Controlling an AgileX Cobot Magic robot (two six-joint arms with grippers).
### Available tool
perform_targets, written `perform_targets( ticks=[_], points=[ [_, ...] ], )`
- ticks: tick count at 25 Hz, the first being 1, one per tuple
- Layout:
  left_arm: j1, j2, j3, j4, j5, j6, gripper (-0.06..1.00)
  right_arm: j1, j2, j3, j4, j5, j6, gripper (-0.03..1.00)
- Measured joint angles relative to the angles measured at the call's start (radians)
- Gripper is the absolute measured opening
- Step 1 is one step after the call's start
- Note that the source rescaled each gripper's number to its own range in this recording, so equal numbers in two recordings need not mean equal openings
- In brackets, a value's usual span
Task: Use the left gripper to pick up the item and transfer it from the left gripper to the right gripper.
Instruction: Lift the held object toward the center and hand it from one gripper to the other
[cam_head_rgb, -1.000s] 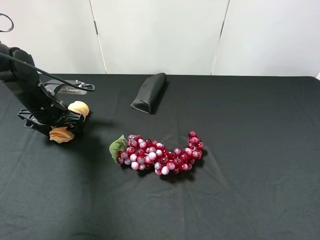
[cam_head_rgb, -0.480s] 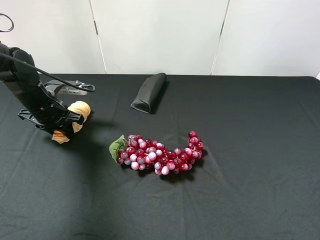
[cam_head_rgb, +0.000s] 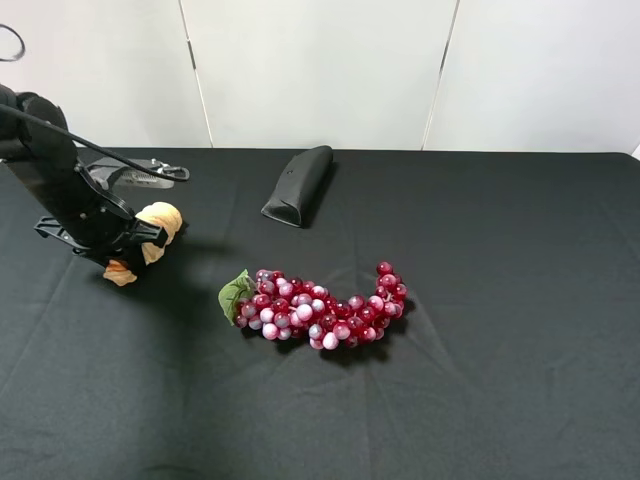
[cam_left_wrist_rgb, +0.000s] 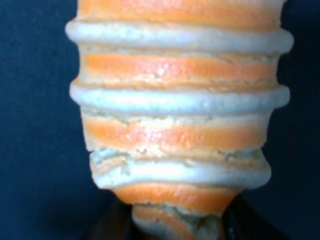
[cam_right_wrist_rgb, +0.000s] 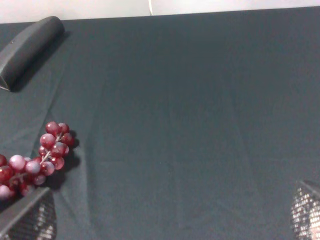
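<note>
The left arm (cam_head_rgb: 50, 170) is leaning in from the left edge of the exterior high view, its black forearm slanting downward and its cable looping above it. The left pincer (cam_head_rgb: 135, 245) is pointing down and clamping across the middle of the item (cam_head_rgb: 160, 217), whose ends are sticking out on either side. The right pincer (cam_right_wrist_rgb: 167, 212) is showing only in its own wrist view, where its fingertips (cam_right_wrist_rgb: 30, 217) are standing wide apart, gripping nothing.
</note>
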Motion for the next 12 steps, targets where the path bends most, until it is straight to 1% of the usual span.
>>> perform_targets(
  ticks=[2,7,12],
  points=[
    [0.000,-0.027,0.000,0.000,0.018,0.000,0.07,0.000,0.000,0.000,0.000,0.000,0.000,1.00],
    [0.000,-0.124,-0.002,0.002,0.107,0.000,0.06,0.000,0.000,0.000,0.000,0.000,0.000,1.00],
    [0.000,-0.223,-0.003,0.003,0.217,0.002,0.05,0.000,0.000,0.000,0.000,0.000,0.000,1.00]
  ],
)
